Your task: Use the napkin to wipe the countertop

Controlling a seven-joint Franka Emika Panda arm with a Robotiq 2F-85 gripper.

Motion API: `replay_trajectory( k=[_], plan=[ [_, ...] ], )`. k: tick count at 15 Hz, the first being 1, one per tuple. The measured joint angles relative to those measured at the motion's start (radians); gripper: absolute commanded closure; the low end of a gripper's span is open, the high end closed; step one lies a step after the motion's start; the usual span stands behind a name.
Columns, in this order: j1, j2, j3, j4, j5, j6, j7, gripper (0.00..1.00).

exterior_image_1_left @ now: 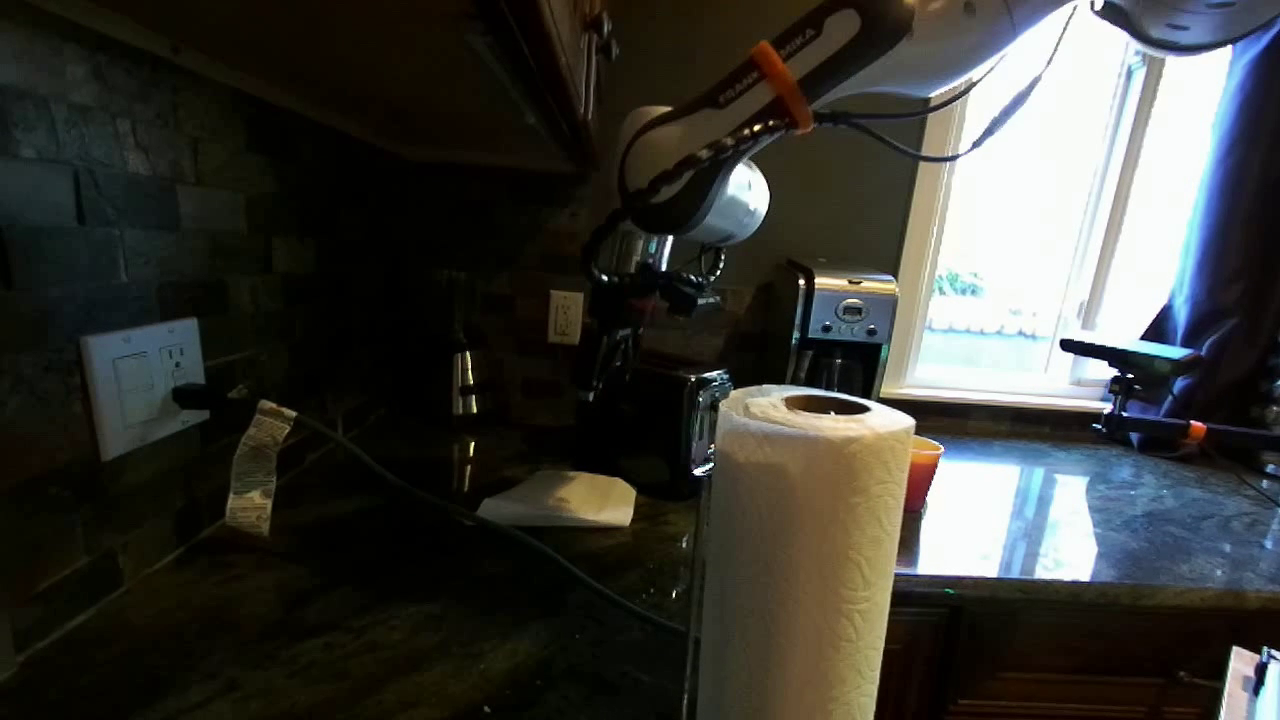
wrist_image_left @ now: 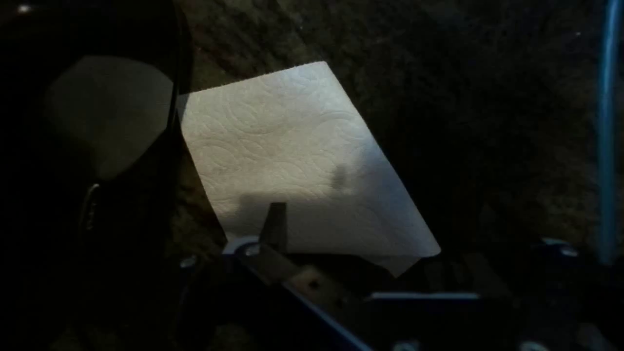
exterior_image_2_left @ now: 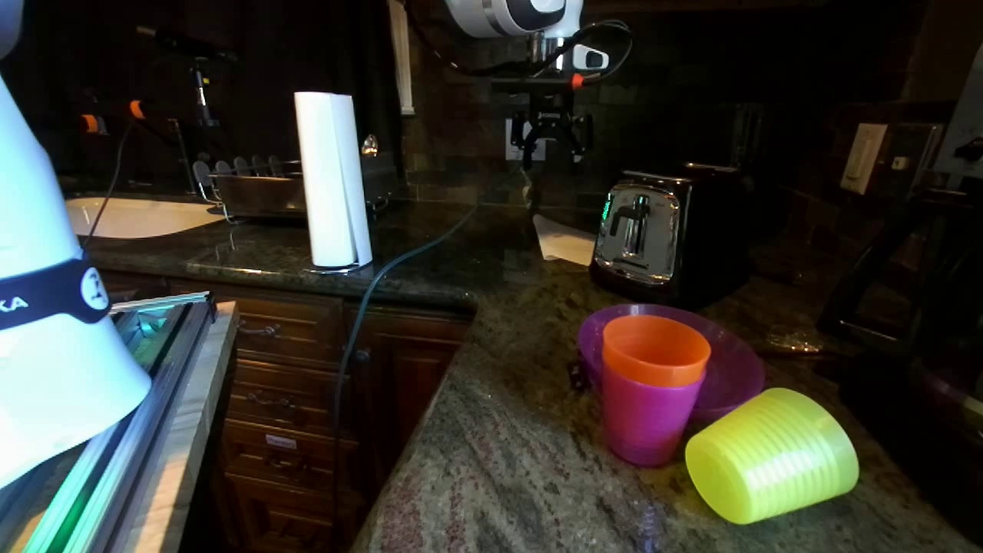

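A white napkin (exterior_image_1_left: 565,500) lies on the dark stone countertop (exterior_image_1_left: 400,630), beside the toaster. It also shows in the other exterior view (exterior_image_2_left: 564,242) and, folded with one corner sticking out, in the wrist view (wrist_image_left: 292,146). My gripper (exterior_image_2_left: 552,157) hangs above the countertop near the napkin, pointing down, with its fingers apart and nothing between them. In the wrist view my gripper (wrist_image_left: 378,234) has one finger in front of the napkin's near edge; the opposite finger is very dark. In an exterior view the gripper (exterior_image_1_left: 608,370) is dark, its fingers hard to make out.
A toaster (exterior_image_2_left: 637,230) stands right beside the napkin. A cable (exterior_image_2_left: 399,265) crosses the countertop. A paper towel roll (exterior_image_1_left: 800,560) stands upright. A purple bowl (exterior_image_2_left: 741,376), stacked orange (exterior_image_2_left: 656,349) and pink (exterior_image_2_left: 645,422) cups, and a tipped yellow cup (exterior_image_2_left: 768,461) sit closer.
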Motion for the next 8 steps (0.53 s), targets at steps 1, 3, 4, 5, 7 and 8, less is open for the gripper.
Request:
replay_trajectory(
  k=[1,3,4,5,7,8],
  plan=[
    [0.006,0.032,-0.001,0.022,-0.039,-0.005,-0.004,0.0],
    [0.017,0.092,-0.002,0.065,-0.114,-0.007,-0.033,0.0],
    [0.02,0.12,-0.002,0.085,-0.143,-0.005,-0.056,0.0],
    [0.021,0.146,-0.002,0.103,-0.164,0.006,-0.083,0.0],
    [0.021,0.184,-0.001,0.126,-0.175,0.034,-0.113,0.0],
    [0.021,0.186,-0.001,0.127,-0.175,0.034,-0.112,0.0]
  ],
)
